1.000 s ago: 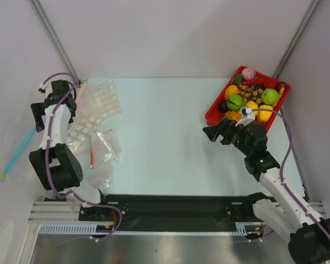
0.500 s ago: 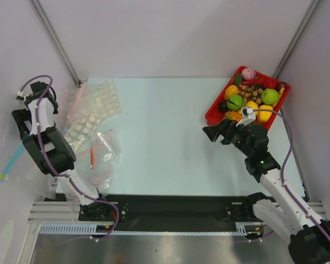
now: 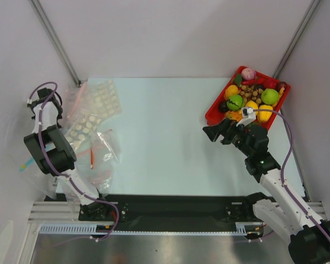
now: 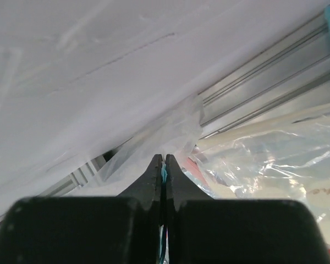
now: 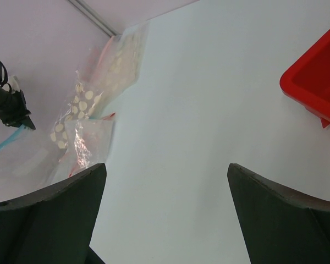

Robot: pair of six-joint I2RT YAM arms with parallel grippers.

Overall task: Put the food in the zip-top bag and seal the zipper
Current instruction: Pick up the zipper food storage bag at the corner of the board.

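Teal plastic shows between the left fingers (image 4: pixel 161 165), which are closed on the zipper (image 4: pixel 164 175) of the clear zip-top bag (image 4: pixel 170 129), at the far left beside the white wall. The right fingers (image 3: pixel 212 132) stand wide apart and hold nothing, above the bench (image 3: pixel 159 126) just beside the red tray (image 3: pixel 211 116). The food (image 3: pixel 235 102) lies all in this tray, well apart from the bag.

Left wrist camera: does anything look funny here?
Yes. The left gripper is shut on the light-blue zipper strip of the clear crinkly bag, off the table's left side against the white wall, far from the toy foods in the red tray.
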